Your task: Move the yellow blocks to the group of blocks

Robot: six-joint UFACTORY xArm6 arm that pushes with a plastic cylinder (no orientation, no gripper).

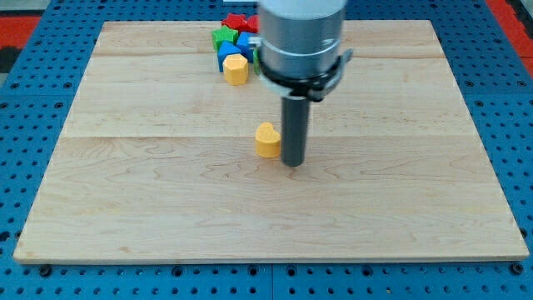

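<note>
A yellow heart-shaped block (267,140) lies near the middle of the wooden board (150,192). My tip (293,163) stands just to its right, touching or almost touching it. A second yellow block (236,69) sits at the lower edge of a cluster at the view's top: a green block (223,37), a blue block (228,54), another blue block (248,42) and a red block (236,21). The arm's body (300,37) hides the cluster's right part.
The board lies on a blue perforated table (33,100). Its edges run close to the view's sides and bottom. The block cluster sits near the board's top edge.
</note>
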